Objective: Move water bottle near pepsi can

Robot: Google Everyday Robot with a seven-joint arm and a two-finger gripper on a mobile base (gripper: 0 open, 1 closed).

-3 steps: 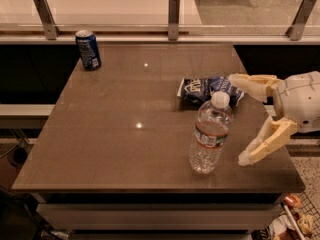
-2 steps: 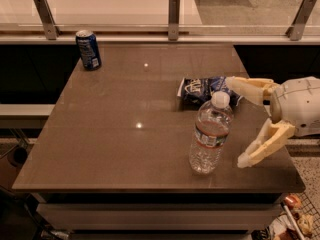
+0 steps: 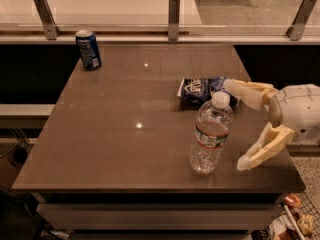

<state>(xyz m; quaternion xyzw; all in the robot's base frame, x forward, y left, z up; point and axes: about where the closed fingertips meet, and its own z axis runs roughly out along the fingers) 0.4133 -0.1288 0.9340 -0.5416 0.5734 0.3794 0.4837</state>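
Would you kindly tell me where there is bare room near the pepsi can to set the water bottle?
The table is bare right of and in front of the pepsi can, through the middle to the front edge. The right side is crowded: snack bag, water bottle, and the open gripper beside the bottle.

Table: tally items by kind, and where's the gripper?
Bottle: 1
Can: 1
Snack bag: 1
Total: 3
Gripper: open, just right of the bottle.
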